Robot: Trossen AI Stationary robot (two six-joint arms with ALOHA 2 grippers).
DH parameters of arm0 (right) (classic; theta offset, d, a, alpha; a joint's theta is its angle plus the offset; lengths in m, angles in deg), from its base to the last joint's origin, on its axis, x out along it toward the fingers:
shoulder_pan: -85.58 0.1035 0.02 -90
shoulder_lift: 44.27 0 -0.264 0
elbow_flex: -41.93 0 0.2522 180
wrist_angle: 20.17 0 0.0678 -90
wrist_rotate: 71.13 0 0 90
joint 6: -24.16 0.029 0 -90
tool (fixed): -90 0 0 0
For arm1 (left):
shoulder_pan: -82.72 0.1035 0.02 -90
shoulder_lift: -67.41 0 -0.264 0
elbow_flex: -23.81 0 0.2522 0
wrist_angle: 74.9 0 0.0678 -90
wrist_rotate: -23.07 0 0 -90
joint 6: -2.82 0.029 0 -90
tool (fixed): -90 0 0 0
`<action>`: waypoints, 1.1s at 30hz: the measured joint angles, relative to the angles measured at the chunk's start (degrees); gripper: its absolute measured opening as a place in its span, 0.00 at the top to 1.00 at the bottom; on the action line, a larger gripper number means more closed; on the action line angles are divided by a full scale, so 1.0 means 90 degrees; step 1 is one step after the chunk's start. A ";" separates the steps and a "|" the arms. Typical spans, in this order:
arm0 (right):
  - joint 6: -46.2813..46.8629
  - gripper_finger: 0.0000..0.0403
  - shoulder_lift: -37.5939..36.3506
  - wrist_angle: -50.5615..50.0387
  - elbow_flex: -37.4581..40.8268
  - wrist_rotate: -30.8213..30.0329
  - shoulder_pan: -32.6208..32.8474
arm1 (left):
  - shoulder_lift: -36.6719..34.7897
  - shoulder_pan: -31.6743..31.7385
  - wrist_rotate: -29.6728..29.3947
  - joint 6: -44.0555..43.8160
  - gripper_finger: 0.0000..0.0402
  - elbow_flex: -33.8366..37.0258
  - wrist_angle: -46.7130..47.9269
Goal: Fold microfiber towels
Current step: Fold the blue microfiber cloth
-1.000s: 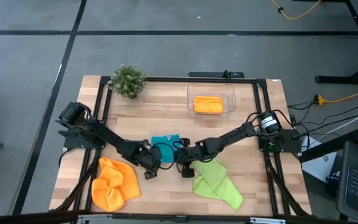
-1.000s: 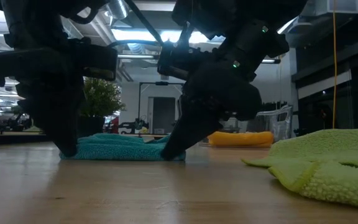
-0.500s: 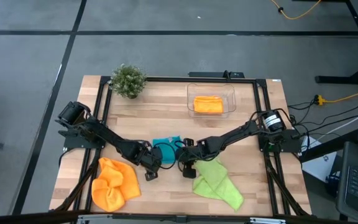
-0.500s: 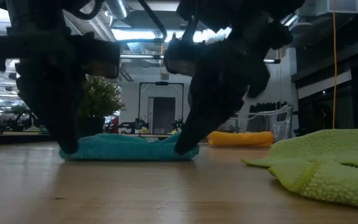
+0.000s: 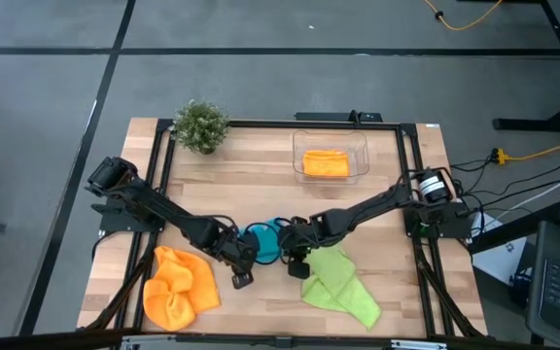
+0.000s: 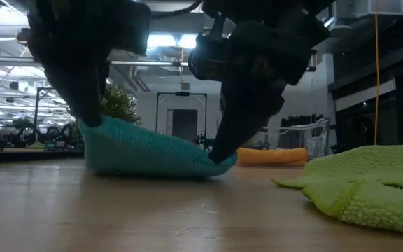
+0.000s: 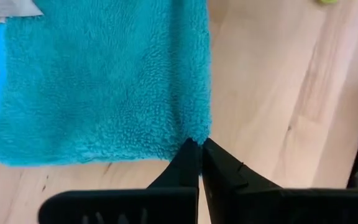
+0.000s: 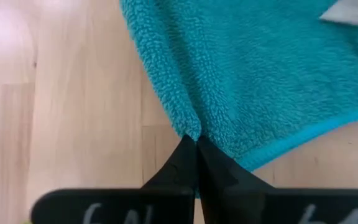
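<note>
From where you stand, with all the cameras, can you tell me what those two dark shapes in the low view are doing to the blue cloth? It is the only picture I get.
Observer: They are the robot's two grippers. The left wrist view shows the left gripper shut on one corner of the teal towel.
Visitor: And the other one?
Observer: The right gripper is pinched shut on the towel's edge too, as its own wrist view shows.
Visitor: Is that orange thing behind it loose on the table?
Observer: No. From above, that folded orange towel lies inside a clear plastic tub.
Visitor: Any more cloths?
Observer: A crumpled orange towel lies near the table's front left corner, outside your picture.
</note>
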 joint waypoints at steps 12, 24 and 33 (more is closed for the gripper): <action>-0.0228 1.00 -0.0107 -0.1070 -0.0782 -0.0218 -0.0031 | 0.0001 0.0048 0.0279 -0.0012 1.00 -0.0304 0.0432; -0.0448 0.99 -0.0117 -0.1274 -0.1066 -0.0578 -0.0287 | -0.0107 0.0082 -0.0071 -0.0052 1.00 -0.0316 0.0810; -0.0421 0.99 -0.0117 -0.1259 -0.1069 -0.0592 -0.0585 | -0.0141 0.0265 -0.0448 -0.0204 1.00 -0.0316 0.1181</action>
